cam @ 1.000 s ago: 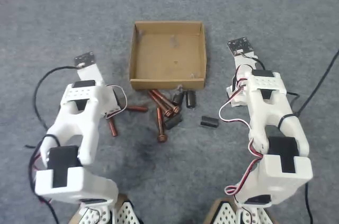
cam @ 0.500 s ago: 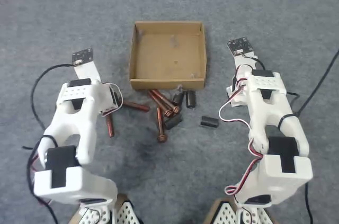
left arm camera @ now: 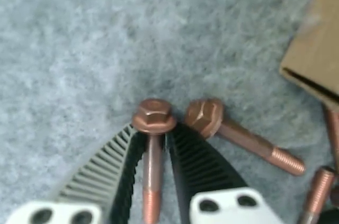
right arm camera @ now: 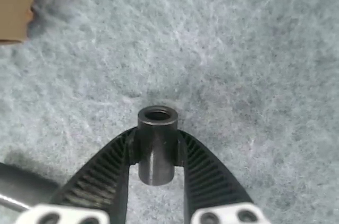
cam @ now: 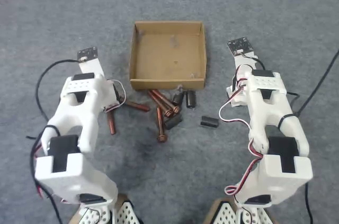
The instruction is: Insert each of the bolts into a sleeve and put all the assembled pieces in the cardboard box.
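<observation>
Copper hex-head bolt [left arm camera: 153, 116] pinched by its shank in the left pincer [left arm camera: 153, 130], second copper bolt [left arm camera: 241, 139] just beside it. Right pincer [right arm camera: 157, 135] clamps a short black cylindrical sleeve [right arm camera: 157, 155], bore end past its tips.

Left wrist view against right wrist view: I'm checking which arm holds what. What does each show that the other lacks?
Only the left wrist view: the left fingers closed on a copper-coloured hex-head bolt, and a second copper bolt lying loose beside it. Only the right wrist view: the right fingers closed on a black cylindrical metal sleeve. Both: a corner of the brown cardboard box and the grey carpet.
</observation>
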